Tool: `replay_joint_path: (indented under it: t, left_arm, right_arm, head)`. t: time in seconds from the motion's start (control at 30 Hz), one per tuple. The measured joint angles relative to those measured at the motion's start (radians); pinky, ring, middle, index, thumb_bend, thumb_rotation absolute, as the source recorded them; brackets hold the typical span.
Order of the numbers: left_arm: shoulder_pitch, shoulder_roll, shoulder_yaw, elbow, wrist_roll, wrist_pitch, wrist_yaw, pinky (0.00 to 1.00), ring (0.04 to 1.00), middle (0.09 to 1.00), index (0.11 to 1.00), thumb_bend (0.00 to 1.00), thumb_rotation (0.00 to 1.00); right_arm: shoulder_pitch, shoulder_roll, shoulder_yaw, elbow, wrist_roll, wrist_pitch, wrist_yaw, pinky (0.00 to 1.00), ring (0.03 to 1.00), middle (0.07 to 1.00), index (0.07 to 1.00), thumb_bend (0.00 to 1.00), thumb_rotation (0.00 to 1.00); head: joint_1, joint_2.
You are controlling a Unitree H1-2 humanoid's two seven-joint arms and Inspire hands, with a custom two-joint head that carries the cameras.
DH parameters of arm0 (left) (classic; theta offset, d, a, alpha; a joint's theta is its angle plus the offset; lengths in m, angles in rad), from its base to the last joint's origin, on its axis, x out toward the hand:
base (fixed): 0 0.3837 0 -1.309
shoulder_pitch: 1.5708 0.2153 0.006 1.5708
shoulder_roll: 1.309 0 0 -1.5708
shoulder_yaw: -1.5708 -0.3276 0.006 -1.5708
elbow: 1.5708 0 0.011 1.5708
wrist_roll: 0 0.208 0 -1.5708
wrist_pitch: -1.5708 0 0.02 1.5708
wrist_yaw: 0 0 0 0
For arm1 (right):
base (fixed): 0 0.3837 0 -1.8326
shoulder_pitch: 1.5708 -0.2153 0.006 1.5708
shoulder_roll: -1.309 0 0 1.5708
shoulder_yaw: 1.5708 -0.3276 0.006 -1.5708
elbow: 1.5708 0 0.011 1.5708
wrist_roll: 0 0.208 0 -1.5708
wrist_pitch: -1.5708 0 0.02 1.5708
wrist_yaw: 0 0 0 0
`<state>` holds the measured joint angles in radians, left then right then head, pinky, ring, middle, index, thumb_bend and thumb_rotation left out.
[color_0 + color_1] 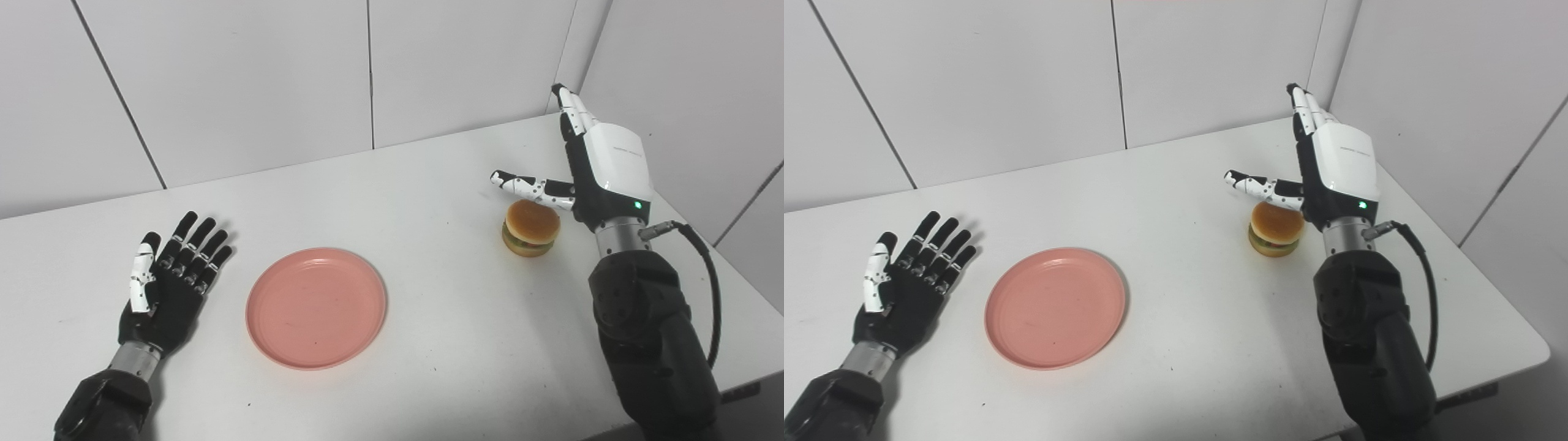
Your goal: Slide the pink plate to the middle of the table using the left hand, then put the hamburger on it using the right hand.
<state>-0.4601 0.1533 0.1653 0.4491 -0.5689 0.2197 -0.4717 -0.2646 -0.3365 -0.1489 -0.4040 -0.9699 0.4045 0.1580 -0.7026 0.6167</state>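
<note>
A round pink plate (316,306) lies empty on the white table (429,343), left of the middle. My left hand (168,278) rests open, palm up, on the table just left of the plate, not touching it. A small hamburger (531,228) stands upright at the right side of the table. My right hand (597,165) is open and raised just behind and to the right of the hamburger. Its fingers point up and away, and its thumb (530,187) sticks out over the bun without gripping it.
White wall panels (367,73) close the table at the back and on the right. The table's front right edge (1519,361) is close to my right forearm. A black cable (710,288) loops off the right wrist.
</note>
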Motion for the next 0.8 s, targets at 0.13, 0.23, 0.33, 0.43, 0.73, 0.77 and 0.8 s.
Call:
replay_joint_path:
  t: [0.13, 0.23, 0.33, 0.43, 0.73, 0.77, 0.8]
  left_arm:
    - [0.000, 0.008, 0.000, 0.000, 0.000, 0.000, 0.004, 0.97, 0.939, 0.954, 0.962, 0.37, 1.00]
    - [0.000, 0.008, 0.000, 0.001, 0.000, 0.001, 0.005, 0.98, 0.941, 0.956, 0.963, 0.37, 1.00]
    - [-0.001, 0.009, 0.001, 0.001, 0.000, 0.001, 0.005, 0.98, 0.942, 0.955, 0.960, 0.37, 1.00]
    - [-0.001, 0.011, 0.001, 0.001, 0.000, 0.002, 0.005, 0.99, 0.948, 0.960, 0.963, 0.38, 1.00]
    - [-0.009, 0.017, 0.004, 0.013, 0.000, 0.002, 0.005, 0.98, 0.944, 0.956, 0.955, 0.38, 1.00]
    - [-0.009, 0.017, 0.004, 0.013, 0.000, 0.002, 0.005, 0.98, 0.945, 0.956, 0.955, 0.38, 1.00]
    - [-0.009, 0.017, 0.004, 0.013, 0.000, 0.002, 0.005, 0.98, 0.942, 0.954, 0.953, 0.38, 1.00]
  right_arm:
    - [0.018, -0.023, -0.012, 0.017, 0.003, 0.008, 0.006, 0.80, 0.925, 0.965, 0.985, 1.00, 0.78]
    - [0.026, -0.027, -0.012, 0.051, 0.007, 0.011, 0.008, 0.79, 0.915, 0.954, 0.983, 1.00, 0.79]
    - [0.037, -0.027, -0.008, 0.080, 0.013, 0.012, 0.013, 0.76, 0.916, 0.957, 0.993, 1.00, 0.79]
    - [0.044, -0.027, -0.002, 0.086, 0.020, 0.025, 0.029, 0.77, 0.913, 0.952, 0.989, 1.00, 0.79]
    - [0.044, -0.023, 0.025, 0.118, 0.039, 0.056, 0.061, 0.78, 0.911, 0.942, 0.967, 1.00, 0.74]
    - [0.044, -0.023, 0.028, 0.123, 0.043, 0.056, 0.062, 0.78, 0.911, 0.942, 0.966, 1.00, 0.73]
    - [0.044, -0.023, 0.032, 0.127, 0.044, 0.056, 0.063, 0.78, 0.913, 0.944, 0.970, 1.00, 0.73]
  head:
    - [-0.008, 0.008]
    - [-0.011, 0.011]
    - [-0.014, 0.017]
    - [-0.015, 0.023]
    - [-0.011, 0.034]
    - [-0.011, 0.034]
    - [-0.011, 0.035]
